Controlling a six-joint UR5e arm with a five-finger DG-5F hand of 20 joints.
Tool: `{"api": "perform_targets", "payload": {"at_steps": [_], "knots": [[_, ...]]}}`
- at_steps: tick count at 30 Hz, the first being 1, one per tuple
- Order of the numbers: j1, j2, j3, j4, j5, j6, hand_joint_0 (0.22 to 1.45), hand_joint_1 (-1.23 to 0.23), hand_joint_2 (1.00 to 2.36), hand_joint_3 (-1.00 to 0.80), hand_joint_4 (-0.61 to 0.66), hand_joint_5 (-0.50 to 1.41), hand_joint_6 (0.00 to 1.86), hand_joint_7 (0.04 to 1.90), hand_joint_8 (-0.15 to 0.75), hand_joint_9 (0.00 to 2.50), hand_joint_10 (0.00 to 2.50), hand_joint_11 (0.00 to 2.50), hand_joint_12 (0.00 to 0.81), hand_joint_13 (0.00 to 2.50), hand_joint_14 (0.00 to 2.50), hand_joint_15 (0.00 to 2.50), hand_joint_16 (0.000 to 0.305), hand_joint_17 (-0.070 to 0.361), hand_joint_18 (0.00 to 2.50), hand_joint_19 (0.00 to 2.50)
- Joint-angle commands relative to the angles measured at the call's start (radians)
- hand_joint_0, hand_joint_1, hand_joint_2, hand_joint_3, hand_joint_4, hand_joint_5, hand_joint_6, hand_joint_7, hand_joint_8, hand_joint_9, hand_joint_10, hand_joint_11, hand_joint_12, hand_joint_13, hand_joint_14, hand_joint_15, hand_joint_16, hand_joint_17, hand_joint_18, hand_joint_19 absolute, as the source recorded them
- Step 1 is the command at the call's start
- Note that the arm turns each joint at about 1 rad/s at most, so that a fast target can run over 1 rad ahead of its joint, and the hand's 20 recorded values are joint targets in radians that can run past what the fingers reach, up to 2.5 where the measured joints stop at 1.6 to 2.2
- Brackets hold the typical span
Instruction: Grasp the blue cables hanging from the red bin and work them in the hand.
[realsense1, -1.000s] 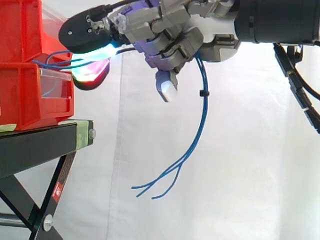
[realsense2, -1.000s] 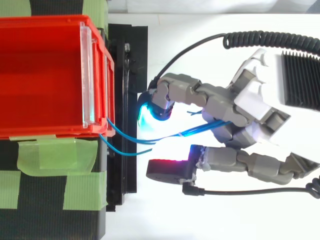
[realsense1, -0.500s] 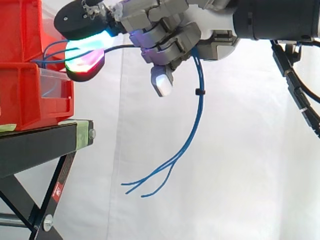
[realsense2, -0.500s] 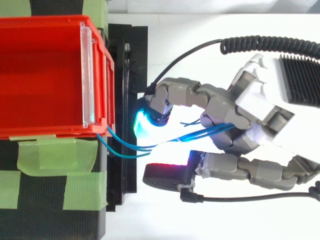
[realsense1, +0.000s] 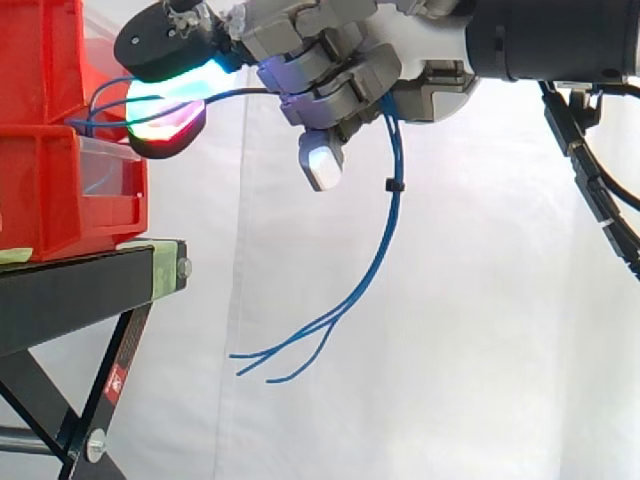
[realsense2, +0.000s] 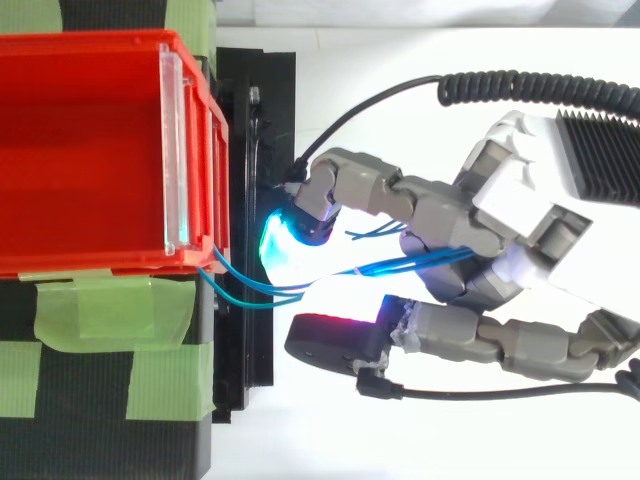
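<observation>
One robotic hand (realsense1: 340, 60) is pictured before one white curtain (realsense1: 480, 330). Two bins are counted in the side view, an upper red bin (realsense1: 40, 60) stacked on a lower red bin (realsense1: 60, 210), and both are carried by one black stand (realsense1: 80, 290). Three loose ends are counted on the blue cables (realsense1: 385, 240), which are bound by one small black tie (realsense1: 390, 184). Two bolts (realsense1: 185, 267) are seen on the stand. Several strips of green tape (realsense2: 110, 310) are shown from above, their exact number left uncounted.

Red bin (realsense2: 90, 150) cut off by left edge. Blue cables (realsense1: 392, 186), right of red bin: middle part hidden inside curled hand (realsense1: 420, 60).
</observation>
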Motion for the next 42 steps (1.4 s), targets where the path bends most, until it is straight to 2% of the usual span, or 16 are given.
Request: {"api": "perform_targets", "payload": {"at_steps": [1,8,14,21,27,30,36,42], "knots": [[0.0,0.0,0.0,0.0,0.0,0.0,1.1,-0.68,1.15,0.41,0.21,0.29,0.0,1.34,0.35,1.6,2.5,2.5,0.47,1.75,2.5,1.46,0.186,0.139,2.48,0.56],[0.0,0.0,0.0,-0.001,0.0,0.014,1.16,-0.67,1.11,0.47,0.2,0.31,0.0,1.35,0.35,1.6,2.5,2.5,0.47,1.75,2.5,1.46,0.186,0.139,2.48,0.56],[0.0,0.0,0.0,0.0,0.014,0.048,1.15,-0.65,1.2,0.47,0.19,0.33,0.0,1.36,0.35,1.6,2.5,2.5,0.47,1.75,2.5,1.46,0.186,0.139,2.48,0.56],[0.0,0.0,0.0,0.005,0.028,0.075,1.13,-0.66,1.24,0.45,0.19,0.3,0.0,1.35,0.35,1.6,2.5,2.5,0.47,1.75,2.5,1.46,0.186,0.139,2.48,0.56],[0.0,0.0,0.001,0.01,0.038,0.101,1.15,-0.67,1.21,0.46,0.17,0.29,0.0,1.35,0.35,1.6,2.5,2.5,0.47,1.75,2.5,1.46,0.186,0.139,2.48,0.56],[0.0,0.0,0.0,0.01,0.051,0.124,1.16,-0.68,1.16,0.45,0.17,0.29,0.0,1.35,0.35,1.6,2.5,2.5,0.47,1.75,2.5,1.46,0.186,0.139,2.48,0.56],[0.005,0.0,0.001,0.008,0.092,0.239,1.17,-0.68,1.14,0.47,0.16,0.3,0.0,1.36,0.35,1.6,2.5,2.5,0.47,1.75,2.5,1.46,0.186,0.139,2.48,0.56],[0.008,0.0,0.001,0.002,0.103,0.275,1.18,-0.68,1.13,0.47,0.16,0.3,0.0,1.36,0.35,1.6,2.5,2.5,0.47,1.75,2.5,1.46,0.186,0.139,2.48,0.56]]}}
